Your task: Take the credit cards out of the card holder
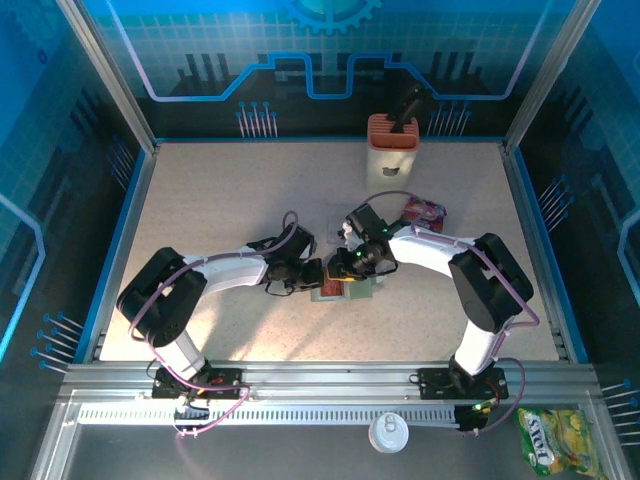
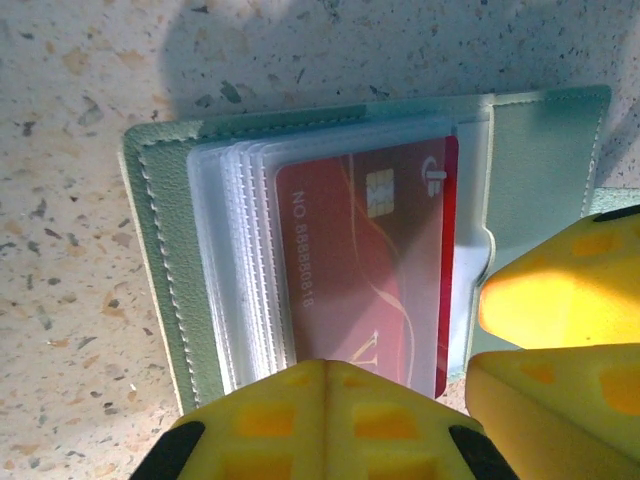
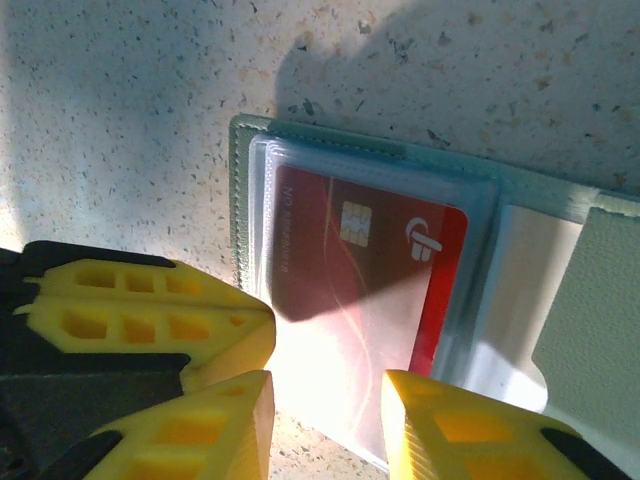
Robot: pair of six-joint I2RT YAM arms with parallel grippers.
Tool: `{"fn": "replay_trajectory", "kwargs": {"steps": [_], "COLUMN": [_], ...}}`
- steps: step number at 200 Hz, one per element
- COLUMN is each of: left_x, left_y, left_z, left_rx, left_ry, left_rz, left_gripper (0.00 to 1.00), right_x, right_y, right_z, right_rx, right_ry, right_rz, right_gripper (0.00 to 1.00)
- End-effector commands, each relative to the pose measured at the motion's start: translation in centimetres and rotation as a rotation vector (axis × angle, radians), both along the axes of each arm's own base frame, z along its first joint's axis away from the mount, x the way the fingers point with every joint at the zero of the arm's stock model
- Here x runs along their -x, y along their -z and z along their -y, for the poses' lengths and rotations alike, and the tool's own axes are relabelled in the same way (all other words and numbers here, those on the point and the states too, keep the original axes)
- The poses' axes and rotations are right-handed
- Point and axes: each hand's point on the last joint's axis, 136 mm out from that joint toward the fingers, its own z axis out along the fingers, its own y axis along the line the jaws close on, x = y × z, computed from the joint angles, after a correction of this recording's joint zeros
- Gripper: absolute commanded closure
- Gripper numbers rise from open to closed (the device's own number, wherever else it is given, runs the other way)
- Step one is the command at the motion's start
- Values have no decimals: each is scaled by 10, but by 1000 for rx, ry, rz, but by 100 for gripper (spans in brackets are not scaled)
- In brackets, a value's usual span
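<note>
The card holder (image 2: 160, 260) lies open on the speckled table, grey-green with clear plastic sleeves. A red credit card (image 2: 340, 250) with a chip sits in the top sleeve, and its right edge pokes out of the plastic. My left gripper (image 2: 325, 365) is shut, its yellow fingertips over the near edge of the sleeves. My right gripper (image 3: 326, 390) is open just above the same near edge, its fingers either side of the red card (image 3: 350, 270) on the holder (image 3: 600, 300). In the top view both grippers (image 1: 310, 278) (image 1: 350, 270) meet over the holder (image 1: 328, 293) at mid-table.
A tall orange-and-cream block (image 1: 393, 145) stands at the back. A crinkled red snack packet (image 1: 423, 212) lies just behind the right arm. Blue walls ring the table. A white lid (image 1: 387, 432) and a yellow-green bag (image 1: 553, 440) lie beyond the front rail.
</note>
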Motion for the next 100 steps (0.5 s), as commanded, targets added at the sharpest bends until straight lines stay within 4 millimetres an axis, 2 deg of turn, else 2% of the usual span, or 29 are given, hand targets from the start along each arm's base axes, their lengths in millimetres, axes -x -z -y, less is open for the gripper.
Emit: {"fn": "replay_trajectory", "kwargs": {"steps": [1,100], "left_x": [12,15], "left_y": [17,21], "left_z": [-9,-14], "left_rx": [-53,-80], "left_ry": [-11,-20], "left_rz": [-49,-69], "left_gripper": [100,100], "right_x": [3,6], "right_y": [8,22], "right_z": [3,6], "right_rx": [-4,17], "right_ry": [6,9], "right_rz": [-35,-66], "right_gripper": [68,70]}}
